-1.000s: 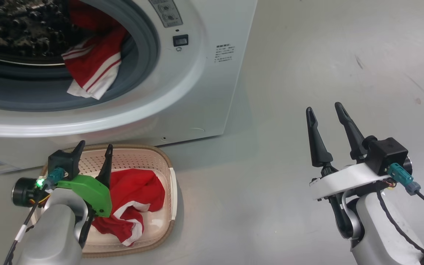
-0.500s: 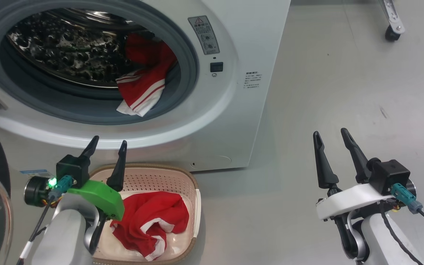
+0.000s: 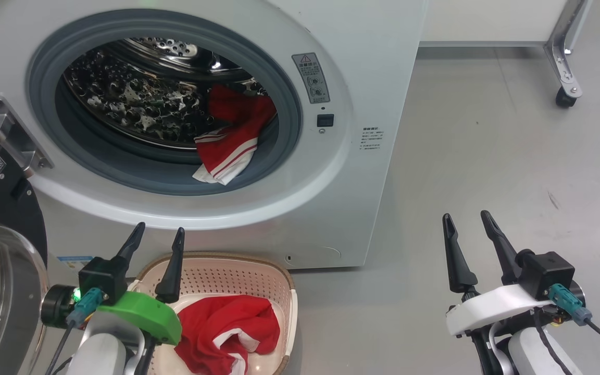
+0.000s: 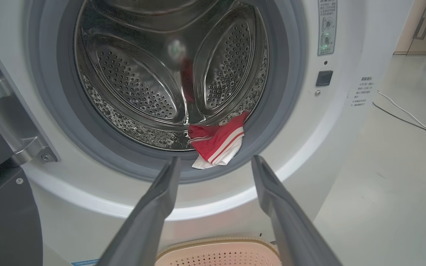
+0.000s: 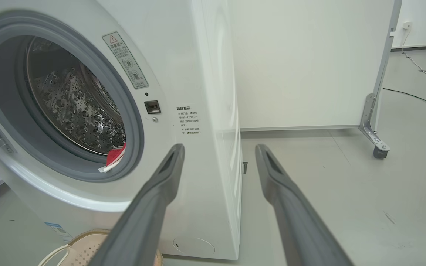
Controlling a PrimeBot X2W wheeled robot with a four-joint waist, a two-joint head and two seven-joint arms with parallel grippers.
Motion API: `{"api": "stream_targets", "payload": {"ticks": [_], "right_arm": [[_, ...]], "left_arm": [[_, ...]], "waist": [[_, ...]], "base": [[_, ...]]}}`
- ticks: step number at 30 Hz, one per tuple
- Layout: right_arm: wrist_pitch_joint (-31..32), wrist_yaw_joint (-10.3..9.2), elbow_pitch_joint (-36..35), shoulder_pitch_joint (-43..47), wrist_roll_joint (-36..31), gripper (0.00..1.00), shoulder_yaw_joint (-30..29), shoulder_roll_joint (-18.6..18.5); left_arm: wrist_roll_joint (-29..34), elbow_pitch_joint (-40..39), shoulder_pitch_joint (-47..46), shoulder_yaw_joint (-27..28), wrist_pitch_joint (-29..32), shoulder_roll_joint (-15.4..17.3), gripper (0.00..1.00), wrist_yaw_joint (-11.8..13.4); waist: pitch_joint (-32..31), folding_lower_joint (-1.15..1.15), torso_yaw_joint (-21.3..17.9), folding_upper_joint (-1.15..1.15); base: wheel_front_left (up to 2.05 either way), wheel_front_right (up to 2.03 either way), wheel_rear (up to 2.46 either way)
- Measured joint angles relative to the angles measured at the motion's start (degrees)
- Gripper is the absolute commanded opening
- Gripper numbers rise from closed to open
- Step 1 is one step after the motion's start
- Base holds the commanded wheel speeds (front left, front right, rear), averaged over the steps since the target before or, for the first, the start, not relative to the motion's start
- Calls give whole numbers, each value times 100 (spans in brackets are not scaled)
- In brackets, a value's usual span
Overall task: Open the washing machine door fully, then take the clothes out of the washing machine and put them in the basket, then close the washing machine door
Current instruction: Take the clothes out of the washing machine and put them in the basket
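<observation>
Two red-and-white garments make up the clothes. First garment (image 3: 227, 151) hangs at the right front of the drum (image 3: 133, 99), white hem draped onto the grey seal (image 3: 138, 181). Second garment (image 3: 216, 325) lies heaped in the basket (image 3: 227, 281), which sits on the floor (image 3: 487, 130) close under the mouth of the washer (image 3: 383, 62). Door (image 3: 13, 219) swung wide at far left, hinge (image 3: 11, 135) exposed. Left gripper (image 3: 159, 229) hangs over the basket's left side as the head view has it, fingers spread wide, nothing between them. Its wrist view looks straight at the drum garment, framed between the two fingers. Right gripper (image 3: 465, 216) stands well apart over floor to the right, likewise wide and empty. Change over the last second: the whole head view has lifted and drawn back. The drum mouth is now fully in frame and the door newly in sight at left, so this is camera motion, not objects moving. Neither garment has shifted; both grippers stayed wide. Reading: one piece delivered, one left; the robot looks to be straightening up to line up the second reach. Next move is probably the left arm into the mouth to pinch the hanging hem. Door closing still to come.
</observation>
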Motion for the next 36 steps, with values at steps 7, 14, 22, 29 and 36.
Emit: {"api": "stream_targets", "payload": {"ticks": [7, 14, 22, 29, 36], "right_arm": [[0, 2, -62, 100, 0, 100, 74, 8], [1, 1, -110, 120, 0, 100, 86, 4], [2, -2, -194, 137, 0, 100, 92, -3], [11, -3, -256, 151, 0, 100, 93, -7], [30, -41, -302, 208, 0, 100, 93, -22]], "left_arm": [[-11, -319, 238, 48, 0, -2, 100, -1], [-10, -524, 413, 75, 0, -8, 100, 0], [-8, -708, 571, 87, 0, -22, 100, 0], [24, -837, 643, 102, 0, -31, 100, 0], [42, -929, 697, 142, 0, -42, 100, 1]], "waist": [[-103, 0, 7, 0], [-131, 0, -32, 0], [-134, 0, -75, 0], [-113, 0, -97, 0], [-90, 0, -115, 0]], "base": [[0, 0, 0], [0, 0, 0], [0, 0, 0], [0, 0, 0], [0, 0, 0]]}}
